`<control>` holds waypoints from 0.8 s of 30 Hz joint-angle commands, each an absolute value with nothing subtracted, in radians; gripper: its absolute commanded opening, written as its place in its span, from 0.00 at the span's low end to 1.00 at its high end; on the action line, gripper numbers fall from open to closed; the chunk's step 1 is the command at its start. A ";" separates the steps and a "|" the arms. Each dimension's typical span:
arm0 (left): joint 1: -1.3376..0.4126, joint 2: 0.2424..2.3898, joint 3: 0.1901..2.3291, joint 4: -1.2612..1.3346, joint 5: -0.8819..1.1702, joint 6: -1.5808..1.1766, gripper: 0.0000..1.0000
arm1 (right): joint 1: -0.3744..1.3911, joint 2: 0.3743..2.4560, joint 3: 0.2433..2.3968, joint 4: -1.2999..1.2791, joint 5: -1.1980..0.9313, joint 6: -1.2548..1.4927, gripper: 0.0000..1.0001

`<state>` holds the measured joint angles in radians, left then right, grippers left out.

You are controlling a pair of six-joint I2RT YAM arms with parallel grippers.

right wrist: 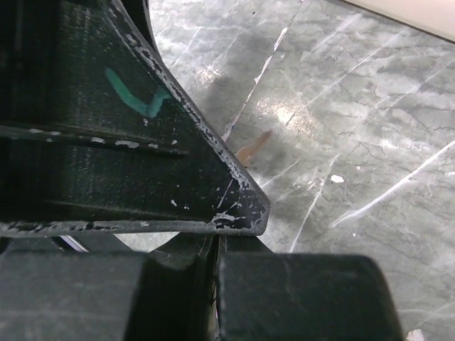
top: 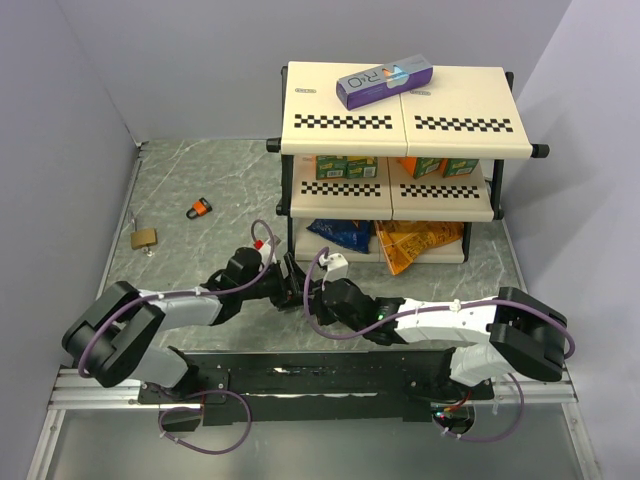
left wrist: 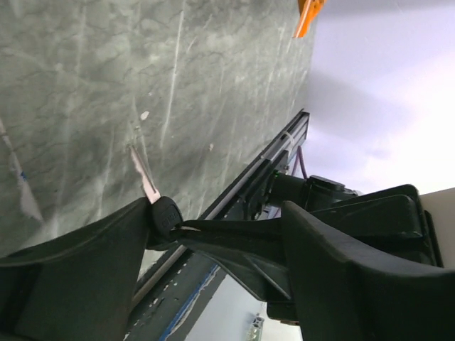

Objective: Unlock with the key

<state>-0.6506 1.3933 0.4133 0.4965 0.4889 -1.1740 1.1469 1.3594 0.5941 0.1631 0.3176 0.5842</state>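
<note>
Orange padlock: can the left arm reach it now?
Probably yes: the orange padlock lies on bare tabletop with nothing between it and the left hand, and the shelf stands off to the side.

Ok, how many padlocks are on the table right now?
2. A small orange-and-black padlock lies on the table left of the shelf rack; a brass padlock lies further left, near the table's edge. More may be hidden behind the rack.

A shelf rack (top: 400, 125) stands just beyond the left claw (top: 293, 283), and the right claw (top: 312, 292) crowds the left claw's right side. To its left the tabletop (top: 190, 265) is open as far as an orange padlock (top: 200, 208) and a brass padlock (top: 144, 238).
</note>
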 commanded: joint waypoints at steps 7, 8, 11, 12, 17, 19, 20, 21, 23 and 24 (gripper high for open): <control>-0.675 1.407 0.422 0.568 0.489 -1.210 0.64 | 1.143 1.321 0.575 0.207 0.339 0.575 0.00; -0.675 1.410 0.422 0.571 0.489 -1.212 0.62 | 1.143 1.319 0.574 0.207 0.337 0.574 0.00; -0.676 1.439 0.420 0.595 0.492 -1.219 0.57 | 1.143 1.313 0.571 0.215 0.334 0.572 0.00; -0.676 1.446 0.420 0.604 0.494 -1.223 0.56 | 1.144 1.312 0.569 0.218 0.333 0.568 0.00; -0.683 1.488 0.417 0.641 0.494 -1.232 0.41 | 1.143 1.307 0.565 0.229 0.321 0.560 0.00; -0.686 1.494 0.420 0.643 0.492 -1.232 0.37 | 1.144 1.307 0.561 0.232 0.316 0.557 0.00; -0.687 1.500 0.423 0.641 0.489 -1.227 0.35 | 1.144 1.305 0.560 0.235 0.311 0.554 0.00; -0.687 1.500 0.425 0.641 0.486 -1.226 0.29 | 1.143 1.305 0.560 0.235 0.310 0.552 0.00; -0.690 1.502 0.426 0.637 0.476 -1.221 0.23 | 1.144 1.304 0.555 0.242 0.299 0.548 0.00; -0.690 1.499 0.428 0.631 0.471 -1.220 0.19 | 1.144 1.304 0.555 0.242 0.296 0.545 0.00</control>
<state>-0.6754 1.5005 0.4133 0.5678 0.4698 -1.2167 1.1469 1.3418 0.5613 0.1787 0.3180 0.5579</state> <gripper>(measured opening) 0.250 0.007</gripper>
